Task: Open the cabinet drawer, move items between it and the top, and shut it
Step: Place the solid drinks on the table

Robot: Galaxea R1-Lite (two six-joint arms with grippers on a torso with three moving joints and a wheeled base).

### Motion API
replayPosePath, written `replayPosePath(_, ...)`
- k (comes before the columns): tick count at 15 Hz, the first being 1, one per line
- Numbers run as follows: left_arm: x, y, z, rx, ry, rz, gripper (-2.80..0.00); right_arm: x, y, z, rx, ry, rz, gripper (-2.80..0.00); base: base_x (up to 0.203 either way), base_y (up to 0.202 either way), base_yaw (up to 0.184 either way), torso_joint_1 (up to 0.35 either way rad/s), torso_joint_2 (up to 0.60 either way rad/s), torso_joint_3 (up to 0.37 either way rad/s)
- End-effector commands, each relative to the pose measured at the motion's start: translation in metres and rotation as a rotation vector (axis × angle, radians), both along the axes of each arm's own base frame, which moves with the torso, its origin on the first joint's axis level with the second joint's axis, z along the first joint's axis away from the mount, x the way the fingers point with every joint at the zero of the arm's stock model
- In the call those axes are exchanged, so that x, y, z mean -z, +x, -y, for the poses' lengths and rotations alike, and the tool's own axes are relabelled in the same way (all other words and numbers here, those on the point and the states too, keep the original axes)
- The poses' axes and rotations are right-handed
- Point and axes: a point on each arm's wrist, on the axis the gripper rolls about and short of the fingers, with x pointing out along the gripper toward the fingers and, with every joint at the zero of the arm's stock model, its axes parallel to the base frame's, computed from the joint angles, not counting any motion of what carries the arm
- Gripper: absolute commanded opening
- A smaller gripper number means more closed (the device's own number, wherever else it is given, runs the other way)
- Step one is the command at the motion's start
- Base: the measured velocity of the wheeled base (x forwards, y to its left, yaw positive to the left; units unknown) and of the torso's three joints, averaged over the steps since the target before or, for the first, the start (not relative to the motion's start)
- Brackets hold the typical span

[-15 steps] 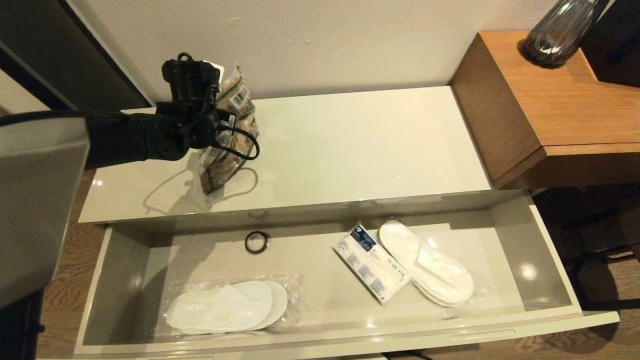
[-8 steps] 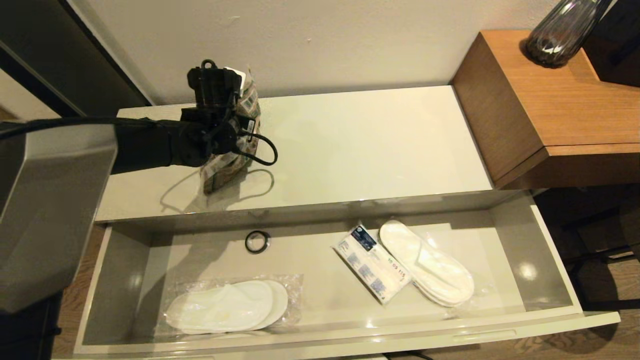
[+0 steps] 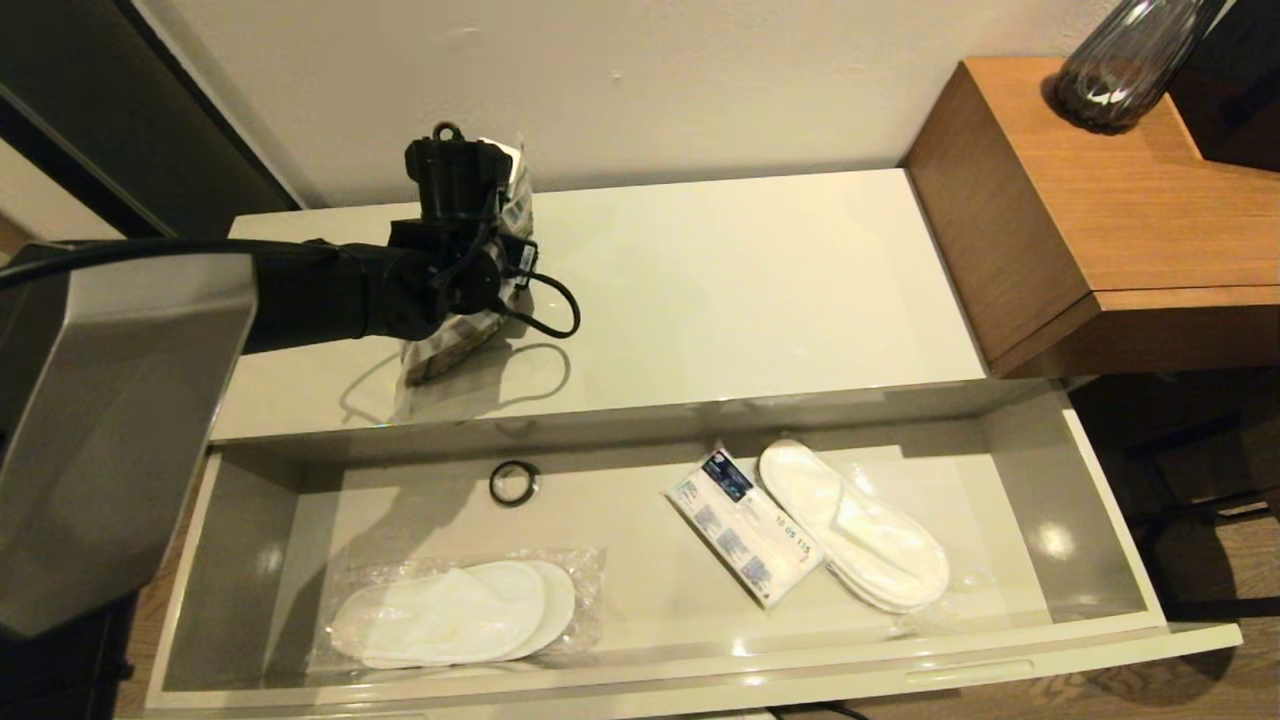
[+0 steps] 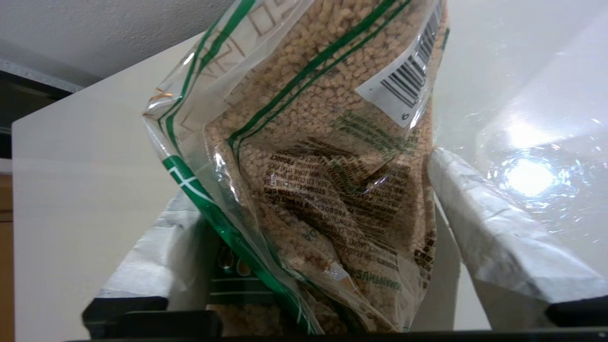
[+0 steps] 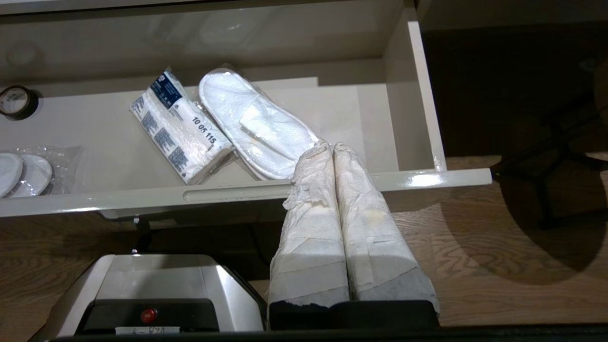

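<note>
Head view: black ring near packet, slippers in drawer.

Bag on the top, left; packet and slippers in drawer, right

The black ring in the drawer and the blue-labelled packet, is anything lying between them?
No. In the head view the drawer floor between the black ring and the packet is bare.
</note>
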Motion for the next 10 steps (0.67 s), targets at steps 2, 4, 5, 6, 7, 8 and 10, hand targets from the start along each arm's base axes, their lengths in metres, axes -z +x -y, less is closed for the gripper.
replayPosePath(2,-0.012,-0.01,0.008,0.017,-0.012,0.028,0.0,0.0,0.0,0.0,0.0,-0.001,-0.003,-2.8,0.0,0.0,0.0,0.0,0.0,0.0)
replayPosePath(4,-0.012,-0.012,0.012,0.021,-0.008,0.026,-0.11,0.0,0.0,0.0,-0.002,0.0,-0.003,-2.8,0.0,0.0,0.0,0.0,0.0,0.0)
replayPosePath(5,-0.012,-0.012,0.014,0.025,-0.009,0.028,-2.8,0.0,0.0,0.0,0.0,-0.001,-0.003,-2.8,0.0,0.0,0.0,0.0,0.0,0.0)
replayPosePath(6,-0.013,-0.014,0.017,0.031,-0.012,0.029,-2.8,0.0,0.0,0.0,0.0,-0.001,-0.003,-2.8,0.0,0.0,0.0,0.0,0.0,0.0)
replayPosePath(7,-0.015,-0.016,0.018,0.029,-0.014,0.035,-2.8,0.0,0.0,0.0,0.0,-0.001,-0.003,-2.8,0.0,0.0,0.0,0.0,0.0,0.0)
replayPosePath(8,-0.017,-0.019,0.02,0.032,-0.015,0.039,-2.8,0.0,0.0,0.0,-0.002,0.0,-0.003,-2.8,0.0,0.0,0.0,0.0,0.0,0.0)
replayPosePath(10,-0.026,-0.03,0.032,0.066,-0.024,0.056,-2.8,0.0,0.0,0.0,-0.002,0.0,-0.003,-2.8,0.0,0.0,0.0,0.0,0.0,0.0)
